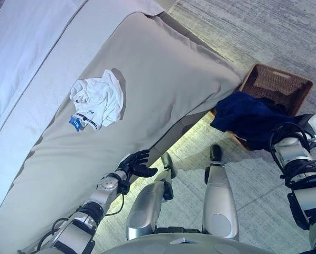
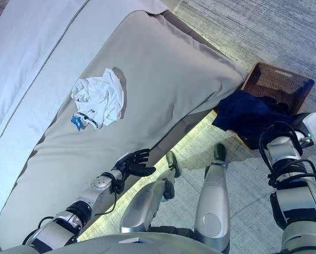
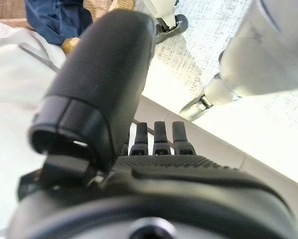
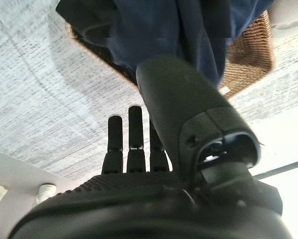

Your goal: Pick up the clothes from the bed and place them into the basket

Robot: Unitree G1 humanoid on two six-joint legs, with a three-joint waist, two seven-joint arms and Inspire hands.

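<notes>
A crumpled white garment [image 1: 97, 100] with a blue tag lies on the beige bed cover [image 1: 163, 69]. A navy garment [image 1: 248, 117] hangs over the near edge of the brown wicker basket [image 1: 282, 82] on the floor beside the bed. My left hand [image 1: 136, 164] is open and empty at the bed's near edge, well short of the white garment. My right hand [image 4: 135, 142] is mostly closed but opening, just short of the navy garment [image 4: 154, 30] and the basket [image 4: 246, 55], holding nothing.
A white sheet [image 1: 20, 47] covers the far left of the bed. Grey patterned carpet [image 1: 253, 26] surrounds the basket. A lit strip of floor [image 1: 192, 132] runs along the bed's base.
</notes>
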